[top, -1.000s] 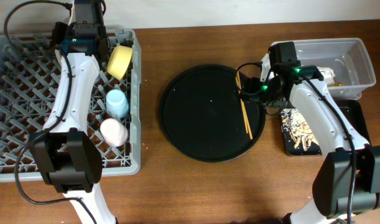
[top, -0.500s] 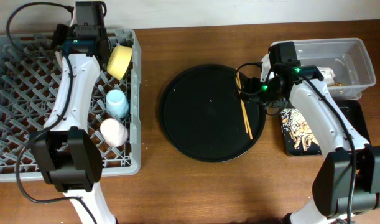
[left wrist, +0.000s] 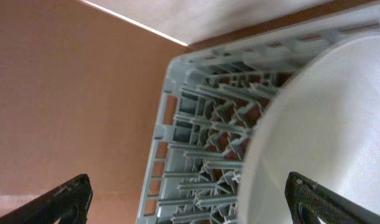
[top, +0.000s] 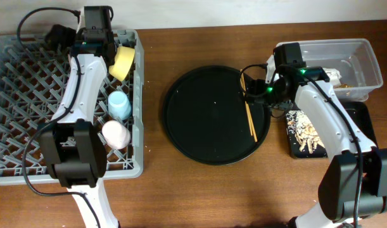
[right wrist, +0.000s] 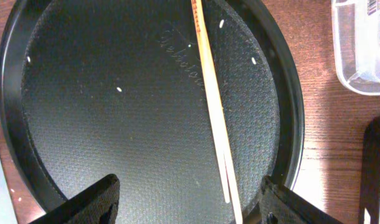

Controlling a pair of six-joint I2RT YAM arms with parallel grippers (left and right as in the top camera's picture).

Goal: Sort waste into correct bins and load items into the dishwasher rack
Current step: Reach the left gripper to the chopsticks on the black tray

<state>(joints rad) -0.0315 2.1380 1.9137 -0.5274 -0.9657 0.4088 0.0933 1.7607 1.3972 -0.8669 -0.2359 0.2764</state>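
Observation:
In the left wrist view my left gripper (left wrist: 193, 199) stands wide open. The pale plate (left wrist: 326, 130) stands on edge among the pegs of the grey dishwasher rack (left wrist: 190, 143), just inside my right finger (left wrist: 314, 200) and free of the jaws. Along the rack's right side sit the yellow bowl (top: 122, 62), blue cup (top: 119, 104) and pink cup (top: 115, 133). My right gripper (right wrist: 190, 205) hangs open low over the chopsticks (right wrist: 211, 106), which lie on the round black tray (top: 180, 126) between my fingers.
The clear tub (top: 361, 60) stands at the back right with a white napkin (top: 336, 76) in it. A shallow black tray (top: 364, 114) in front of it holds brownish scraps (top: 304, 133). The left arm (top: 85, 69) reaches over the rack's far edge.
My left gripper has opened and let go of the plate, and the left wrist has shifted slightly right. The right arm and chopsticks have stayed where they were.

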